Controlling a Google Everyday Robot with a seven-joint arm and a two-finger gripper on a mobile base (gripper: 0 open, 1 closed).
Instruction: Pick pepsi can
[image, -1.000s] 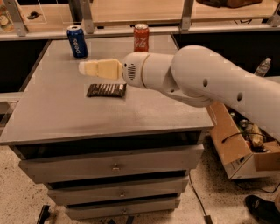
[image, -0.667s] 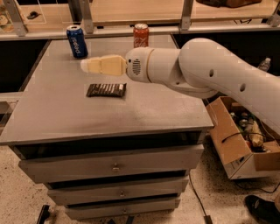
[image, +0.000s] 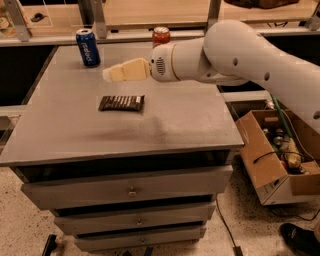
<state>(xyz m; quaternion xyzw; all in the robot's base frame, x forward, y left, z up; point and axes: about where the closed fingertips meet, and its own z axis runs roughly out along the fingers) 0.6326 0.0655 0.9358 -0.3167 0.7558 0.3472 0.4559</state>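
Observation:
The pepsi can (image: 88, 47) is dark blue with white lettering and a silver top. It stands upright at the far left of the grey table top (image: 180, 125). My gripper (image: 111, 74) is cream-coloured and points left, hovering above the table. It is to the right of the pepsi can and a little nearer the camera, not touching it. My white arm (image: 235, 52) reaches in from the right.
A red Coca-Cola can (image: 161, 35) stands at the far edge, its lower part hidden behind my wrist. A dark snack bar (image: 121, 103) lies flat below the gripper. Drawers (image: 131, 190) are under the top. An open cardboard box (image: 272, 160) of clutter sits on the floor at right.
My gripper has shifted a little to the right, away from the pepsi can, and the arm has moved farther from the camera. The cans and the snack bar have not moved.

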